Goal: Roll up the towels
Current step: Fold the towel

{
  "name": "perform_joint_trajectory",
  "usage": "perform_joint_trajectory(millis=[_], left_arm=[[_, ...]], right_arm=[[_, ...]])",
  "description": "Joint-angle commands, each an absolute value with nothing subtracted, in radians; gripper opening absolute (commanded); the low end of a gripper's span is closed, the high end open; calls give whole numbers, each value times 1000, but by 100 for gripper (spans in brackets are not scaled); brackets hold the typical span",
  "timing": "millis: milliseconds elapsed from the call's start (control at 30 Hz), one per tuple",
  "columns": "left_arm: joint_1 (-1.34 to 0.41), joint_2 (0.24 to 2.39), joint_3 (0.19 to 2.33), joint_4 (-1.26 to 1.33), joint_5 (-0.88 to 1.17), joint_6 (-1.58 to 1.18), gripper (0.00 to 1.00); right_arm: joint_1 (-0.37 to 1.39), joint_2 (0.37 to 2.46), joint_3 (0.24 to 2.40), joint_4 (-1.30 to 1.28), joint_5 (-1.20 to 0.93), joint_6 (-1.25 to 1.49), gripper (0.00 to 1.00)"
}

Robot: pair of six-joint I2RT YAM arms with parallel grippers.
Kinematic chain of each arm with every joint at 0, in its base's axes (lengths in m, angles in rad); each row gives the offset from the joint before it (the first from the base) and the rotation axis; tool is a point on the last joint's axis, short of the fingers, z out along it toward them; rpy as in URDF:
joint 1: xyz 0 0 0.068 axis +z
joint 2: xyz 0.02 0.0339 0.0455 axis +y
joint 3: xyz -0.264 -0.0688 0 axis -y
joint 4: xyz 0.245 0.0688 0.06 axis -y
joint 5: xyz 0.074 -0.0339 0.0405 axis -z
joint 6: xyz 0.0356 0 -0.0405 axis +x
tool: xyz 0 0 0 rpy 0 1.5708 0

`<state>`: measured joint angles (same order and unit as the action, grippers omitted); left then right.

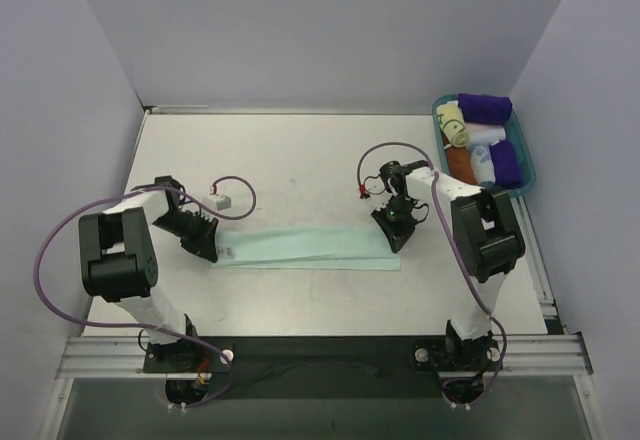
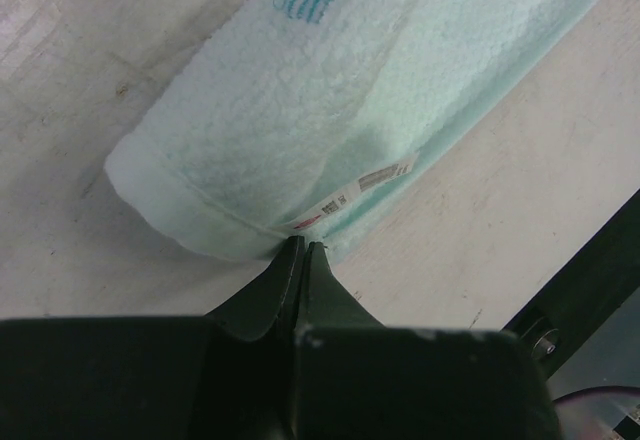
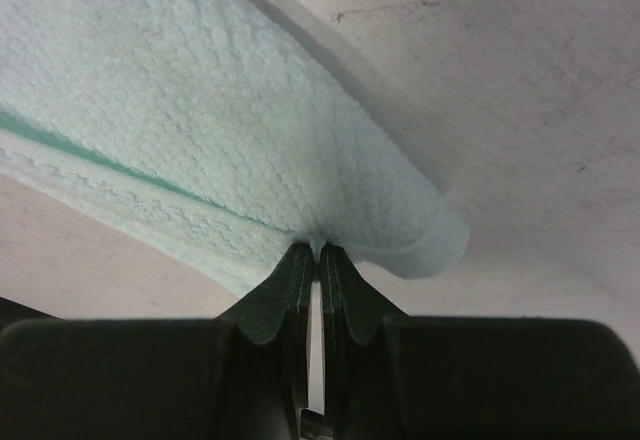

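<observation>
The mint-aqua towel (image 1: 310, 247) lies on the table folded into a long narrow strip. My left gripper (image 1: 212, 252) is shut on its left end; the left wrist view shows the tips (image 2: 303, 248) pinching the towel (image 2: 300, 110) edge next to a small label (image 2: 345, 195). My right gripper (image 1: 393, 240) is shut on its right end; the right wrist view shows the tips (image 3: 318, 250) pinching the towel (image 3: 200, 110) near its corner. A pale yellow cloth with green marks (image 1: 455, 125) sits rolled in the tray at the far right.
A teal tray (image 1: 527, 175) at the far right holds purple rolls (image 1: 485, 108), a white roll (image 1: 485, 155) and an orange one (image 1: 458, 163). A small white block (image 1: 218, 200) on a purple cable lies behind the left gripper. Walls enclose the table on three sides.
</observation>
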<state>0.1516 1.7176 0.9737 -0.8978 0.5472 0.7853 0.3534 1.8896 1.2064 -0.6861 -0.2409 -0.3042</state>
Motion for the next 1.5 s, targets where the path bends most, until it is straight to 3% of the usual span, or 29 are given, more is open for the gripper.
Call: perform_joint_trajectory(millis=[0,233,633,1000,1067,1100,1200,1467], left_arm=[[155,1739,988,-842,514,784,0],[155,1746,1028,-844,528,758,0],[163,1623,1134,-999,583,767,0],[164,1690,1037,-916,537,767,2],[169,1697,1034,-913,529,775,18],[172,1691,1035,-914,534,773,30],[181,1651,1054,-949,566,795,43],[176,1539,1146,-1019,664,826,43]], right_arm=[[353,1914,1209,-687,-204,-311,0],[353,1893,1253,-706,-204,-305,0],[379,1684,1273,-861,-273,-298,0],[416,1807,1127,-747,-267,-310,0],[414,1807,1127,-750,-267,-310,16],[414,1795,1126,-755,-265,-314,27],[407,1727,1138,-776,-264,-322,45],[362,1601,1319,-914,-411,-331,53]])
